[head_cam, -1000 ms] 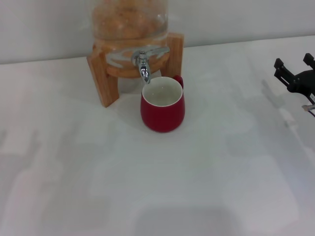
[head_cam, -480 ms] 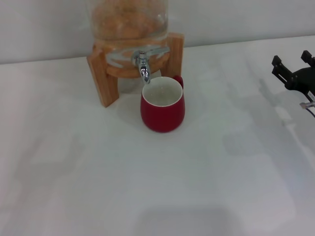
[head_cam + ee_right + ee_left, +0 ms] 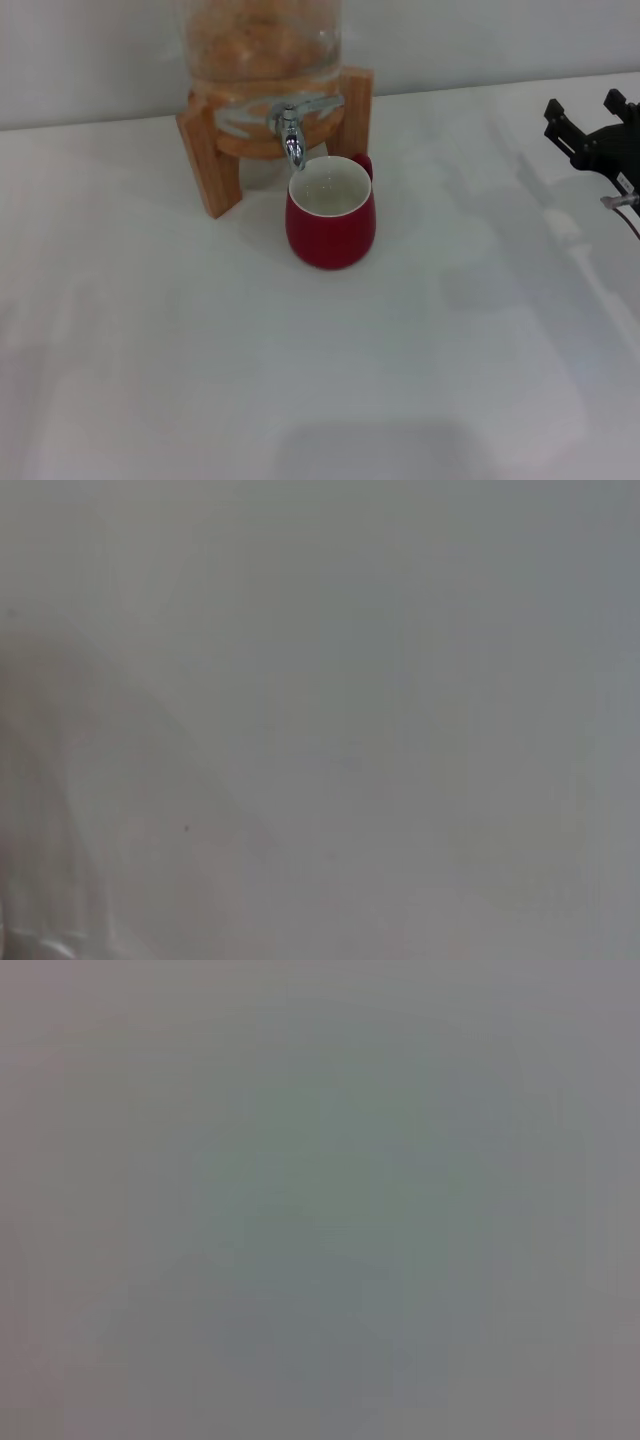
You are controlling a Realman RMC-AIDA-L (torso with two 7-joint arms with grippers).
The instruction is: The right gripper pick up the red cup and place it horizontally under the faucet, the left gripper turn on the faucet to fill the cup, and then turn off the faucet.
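The red cup stands upright on the white bench, right under the spout of the faucet, with its handle turned toward the back. So the placing step looks done. No water can be seen running, and the faucet's lever lies flat to the side; whether the cup has any water in it cannot be told, since only its pale inside shows. Judging from this, the filling and the shutting off are probably still to come.

The right hand is at the far right edge of the bench, well apart from the cup, its two fingers spread open and holding nothing. The left hand is not in view; its wrist camera shows only a blank grey surface.

No brand, label or writing can be read on the cup, the faucet or the glass jar in its wooden stand.
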